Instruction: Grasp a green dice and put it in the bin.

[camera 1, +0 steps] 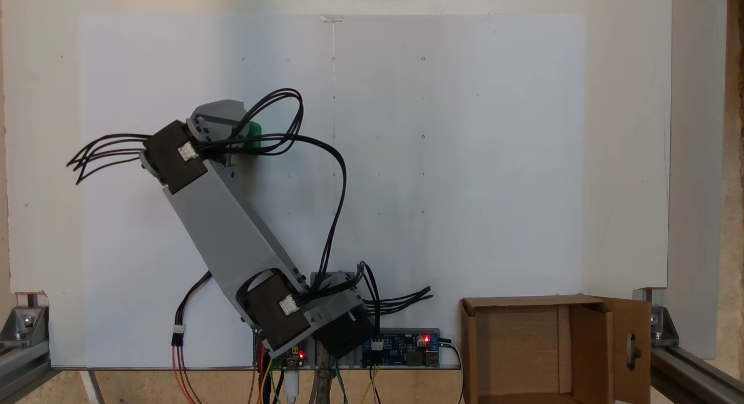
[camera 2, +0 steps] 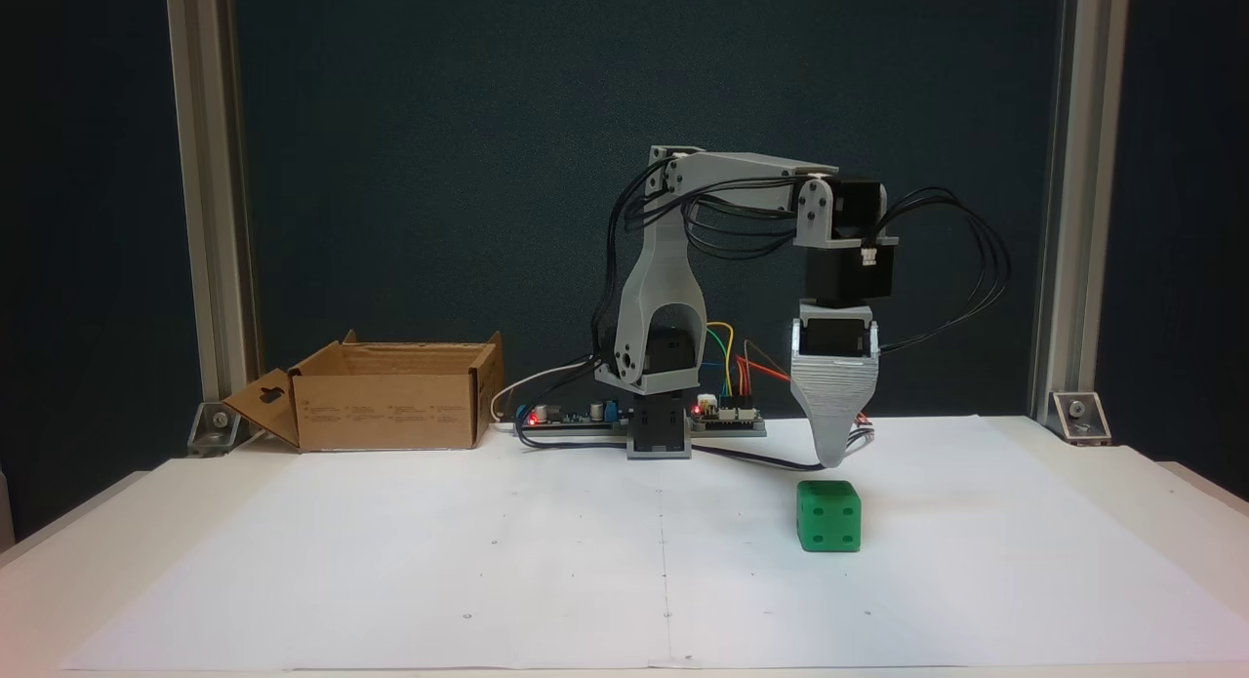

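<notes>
White paper covers the table (camera 2: 293,561), where the cardboard bin (camera 2: 390,410) stands far from the dice, the pincer (camera 2: 831,458), its opening impossible to judge, hangs just above the green dice (camera 2: 829,515).

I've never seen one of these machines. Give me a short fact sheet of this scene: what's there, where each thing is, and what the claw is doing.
Machine: small grey arm with black cables, bolted at the table's back edge
Claw: gripper points down, just above and behind the dice; open or shut cannot be told
Dice: green dice sits on white paper, not held
Box: open cardboard bin, far left of the side-on fixed view, nothing seen inside
Progress: dice not yet grasped
</notes>
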